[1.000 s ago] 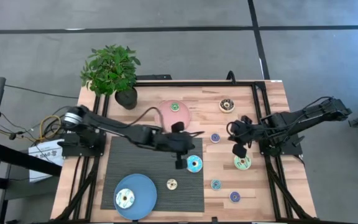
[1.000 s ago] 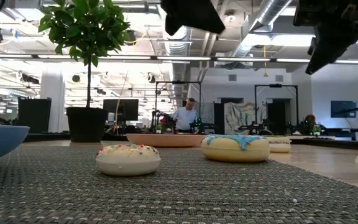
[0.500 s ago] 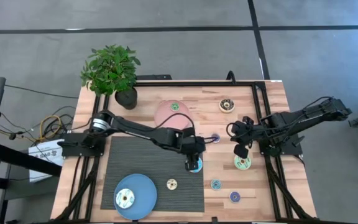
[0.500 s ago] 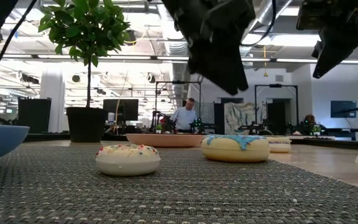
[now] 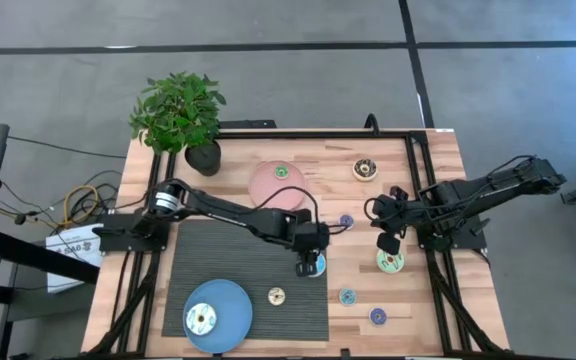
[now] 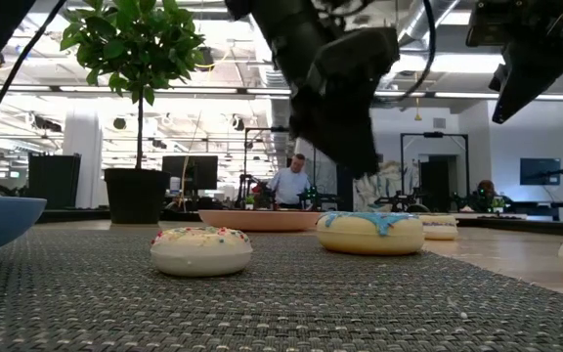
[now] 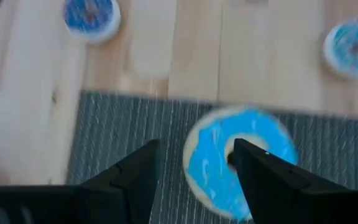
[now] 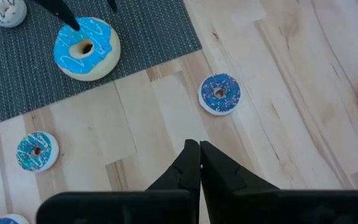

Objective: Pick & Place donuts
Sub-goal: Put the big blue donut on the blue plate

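Note:
A blue-iced donut (image 5: 318, 265) (image 7: 207, 171) lies flat on the dark mat (image 5: 228, 270), near the mat's right edge. My left gripper (image 5: 307, 266) (image 7: 196, 149) hangs open just above it, tipped down. One finger stands over the donut's hole and the other outside its rim, and the low view shows a gap between them and the donut (image 6: 369, 233). A cream donut (image 5: 276, 295) lies on the mat nearer the front. My right gripper (image 5: 384, 243) (image 8: 199, 146) hangs shut over the bare wood at the right, holding nothing.
A pink plate (image 5: 268, 190) holds a green donut (image 5: 281, 172), and a blue plate (image 5: 230, 305) holds another. On the wood lie brown (image 5: 365, 169), blue-purple (image 5: 346, 221), pale green (image 5: 389, 262) and small blue donuts (image 5: 347, 296). A potted plant (image 5: 180, 115) stands at the far left corner.
My left gripper has come down and a little toward the table's right edge, tipping more steeply downward, until it hangs just over the blue-iced donut. The donut has stayed where it was.

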Motion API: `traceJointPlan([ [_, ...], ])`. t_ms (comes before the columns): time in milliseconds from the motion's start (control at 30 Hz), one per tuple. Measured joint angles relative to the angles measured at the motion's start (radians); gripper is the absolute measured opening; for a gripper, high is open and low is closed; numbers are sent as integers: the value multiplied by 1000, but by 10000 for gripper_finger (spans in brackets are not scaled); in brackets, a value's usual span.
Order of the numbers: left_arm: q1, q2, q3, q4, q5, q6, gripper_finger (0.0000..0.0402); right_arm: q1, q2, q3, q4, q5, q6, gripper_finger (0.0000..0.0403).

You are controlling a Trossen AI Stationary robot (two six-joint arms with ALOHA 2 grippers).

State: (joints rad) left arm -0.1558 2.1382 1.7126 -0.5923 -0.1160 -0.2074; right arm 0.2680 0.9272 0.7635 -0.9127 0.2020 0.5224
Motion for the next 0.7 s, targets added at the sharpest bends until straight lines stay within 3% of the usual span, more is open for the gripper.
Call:
traceJointPlan([
  [433, -7, 64, 1, 7, 40, -26, 197, 0, -21, -1, -14, 3, 0, 1],
  [700, -8, 74, 1, 12, 4, -14, 197, 0, -48, 0, -21, 3, 0, 1],
])
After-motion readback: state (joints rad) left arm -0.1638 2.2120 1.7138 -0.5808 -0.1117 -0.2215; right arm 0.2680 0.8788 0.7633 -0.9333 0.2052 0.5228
